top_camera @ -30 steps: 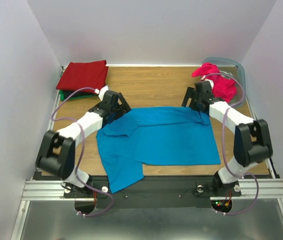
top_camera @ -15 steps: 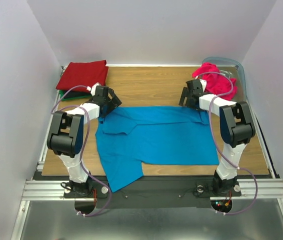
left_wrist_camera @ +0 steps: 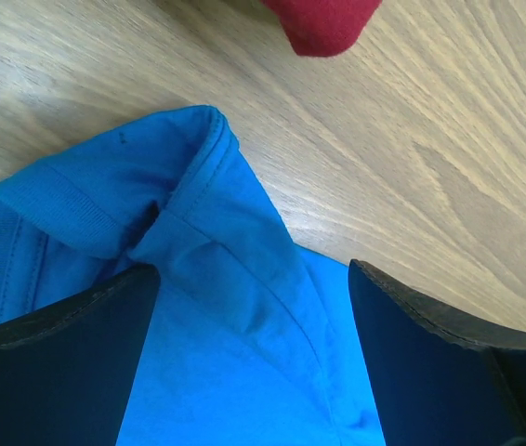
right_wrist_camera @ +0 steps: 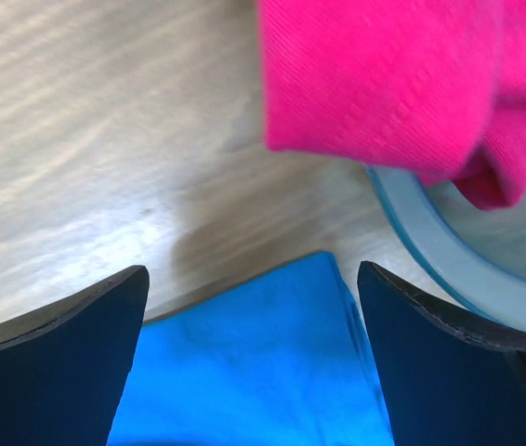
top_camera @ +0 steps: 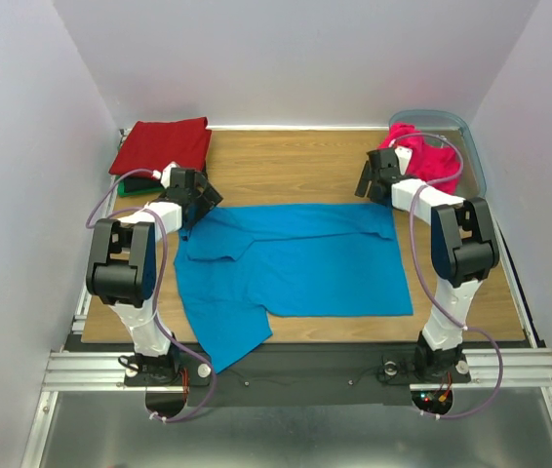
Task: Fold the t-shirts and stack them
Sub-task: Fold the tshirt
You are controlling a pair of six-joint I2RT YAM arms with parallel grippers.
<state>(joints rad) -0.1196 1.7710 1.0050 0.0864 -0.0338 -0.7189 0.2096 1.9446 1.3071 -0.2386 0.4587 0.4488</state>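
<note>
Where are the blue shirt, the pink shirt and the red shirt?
Blue shirt [top_camera: 305,258]: top view, middle of its spread body.
Pink shirt [top_camera: 435,164]: top view, middle of the crumpled heap.
Red shirt [top_camera: 162,146]: top view, centre of its folded top.

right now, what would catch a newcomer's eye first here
The bright blue t-shirt spread across the middle stands out first. The left claw and right claw sit open at its far corners. A magenta-pink t-shirt spills over the bin at far right; a folded dark red t-shirt lies far left.
</note>
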